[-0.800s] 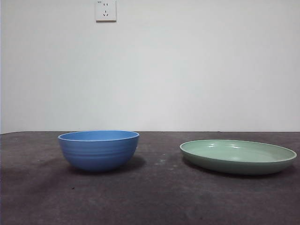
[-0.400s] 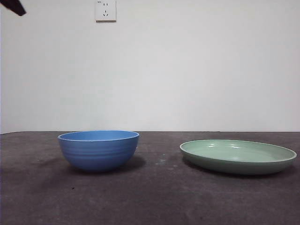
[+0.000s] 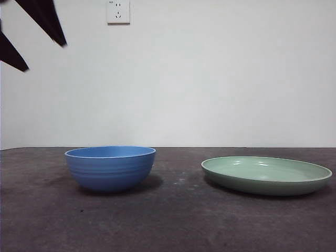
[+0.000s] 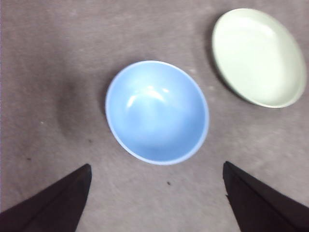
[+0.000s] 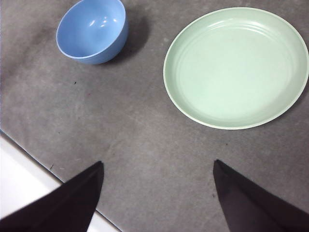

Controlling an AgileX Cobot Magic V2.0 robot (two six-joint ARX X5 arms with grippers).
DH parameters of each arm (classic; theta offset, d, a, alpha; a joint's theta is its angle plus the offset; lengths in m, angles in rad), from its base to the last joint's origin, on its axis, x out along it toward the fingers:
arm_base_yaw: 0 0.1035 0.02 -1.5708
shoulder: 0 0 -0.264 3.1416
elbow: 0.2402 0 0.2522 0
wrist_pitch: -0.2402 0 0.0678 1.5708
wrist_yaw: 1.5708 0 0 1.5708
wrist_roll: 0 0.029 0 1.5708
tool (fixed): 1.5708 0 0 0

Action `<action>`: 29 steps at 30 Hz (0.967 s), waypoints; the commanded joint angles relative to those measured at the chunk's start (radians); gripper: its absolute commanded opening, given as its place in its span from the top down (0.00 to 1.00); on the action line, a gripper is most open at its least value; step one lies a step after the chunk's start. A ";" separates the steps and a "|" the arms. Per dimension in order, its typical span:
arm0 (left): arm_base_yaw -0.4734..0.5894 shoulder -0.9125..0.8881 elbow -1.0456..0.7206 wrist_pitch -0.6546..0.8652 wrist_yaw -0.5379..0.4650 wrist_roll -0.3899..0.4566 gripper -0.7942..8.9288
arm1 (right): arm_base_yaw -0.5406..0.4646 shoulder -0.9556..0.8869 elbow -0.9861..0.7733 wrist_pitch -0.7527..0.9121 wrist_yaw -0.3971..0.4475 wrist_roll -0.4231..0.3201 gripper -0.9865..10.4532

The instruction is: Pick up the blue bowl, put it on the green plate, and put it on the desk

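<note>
My left gripper [image 3: 32,42] is dropping into the front view now. A sec ago there was nothing up there, half a sec ago just a black tip at the top corner, and now two dark jaw tips hang high above and to the side of the blue bowl [image 3: 111,168]. So the approach is underway, the pick isn't. Bowl hasn't budged, same spot on the desk [image 3: 168,220], upright, empty, nothing touching it. Green plate [image 3: 266,175] also unmoved, sitting flat on the desk, well apart from the bowl w/ bare desk between them. From the left wrist cam my gripper [image 4: 157,195] is spread wide, jaws far apart, holding nothing, touching nothing. The bowl [image 4: 157,112] sits ahead of the gap, roughly centred btw the two jaws, and the plate [image 4: 259,57] is off past it. Gap looks wider than the bowl from here, tho that's only my read. Right gripper [image 5: 158,193] is part open, empty, waiting high over the desk near its pale edge [image 5: 29,179]; it sees bowl [image 5: 92,31] and plate [image 5: 236,67] both ahead of it, clear of it. Task-wise I'd call this the very start: reach in progress, grasp not made, bowl not yet on the plate. I'd say next I need to come down a good way and settle on the rim or wall.
</note>
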 commanded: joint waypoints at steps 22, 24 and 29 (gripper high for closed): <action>-0.070 0.504 0.107 0.185 -0.174 -0.004 0.47 | 0.003 0.005 0.018 0.010 0.006 0.010 0.60; -0.070 0.524 0.107 0.190 -0.175 -0.008 0.47 | 0.003 0.005 0.018 0.010 0.005 0.010 0.60; -0.070 0.555 0.107 0.198 -0.192 -0.011 0.48 | 0.003 0.005 0.018 0.010 0.005 0.010 0.60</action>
